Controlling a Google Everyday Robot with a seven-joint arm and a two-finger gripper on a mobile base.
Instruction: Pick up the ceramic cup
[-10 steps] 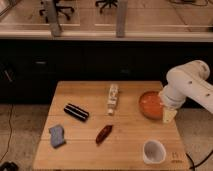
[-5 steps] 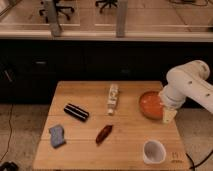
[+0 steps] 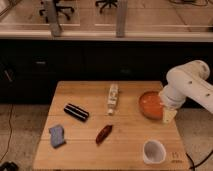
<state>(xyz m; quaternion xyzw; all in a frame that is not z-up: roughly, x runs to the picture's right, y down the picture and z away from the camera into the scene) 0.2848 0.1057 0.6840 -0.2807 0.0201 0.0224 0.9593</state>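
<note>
The ceramic cup is small, white and round with a greyish inside. It stands upright near the front right corner of the wooden table. The orange-red bowl sits at the right side of the table, behind the cup. My gripper hangs from the white arm at the bowl's right front edge, above the table and behind the cup.
A white bottle lies mid-table. A black packet lies to the left, a blue sponge at the front left, and a dark red packet at the front middle. A dark counter wall stands behind the table.
</note>
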